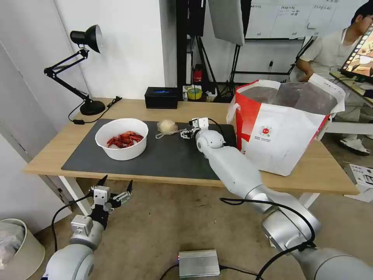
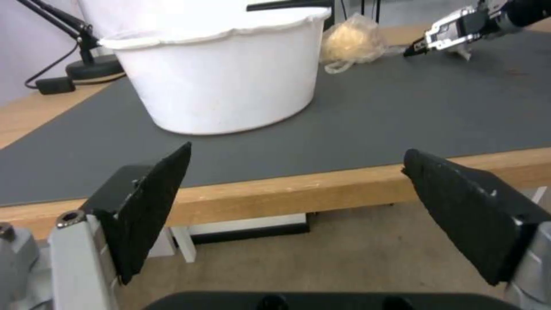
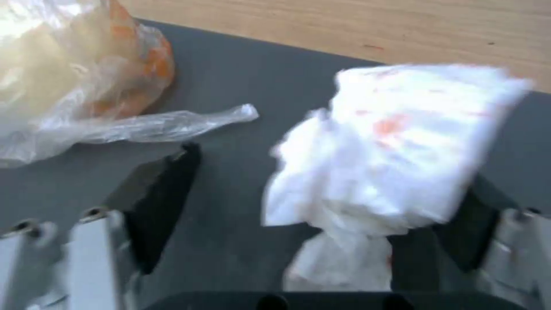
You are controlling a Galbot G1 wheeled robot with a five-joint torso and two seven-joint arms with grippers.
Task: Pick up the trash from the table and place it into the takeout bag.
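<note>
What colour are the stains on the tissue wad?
Orange-red, on the white tissue wad; clearest in the right wrist view.

Bowl (image 1: 121, 139) on mat (image 1: 163, 157), left of plastic bag (image 1: 167, 126); takeout bag (image 1: 285, 126) right.

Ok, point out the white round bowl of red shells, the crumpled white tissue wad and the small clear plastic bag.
white round bowl (image 1: 123, 152): head view, front wall.
white tissue wad (image 3: 402, 146): right wrist view, middle.
clear plastic bag (image 1: 167, 126): head view, middle.
</note>
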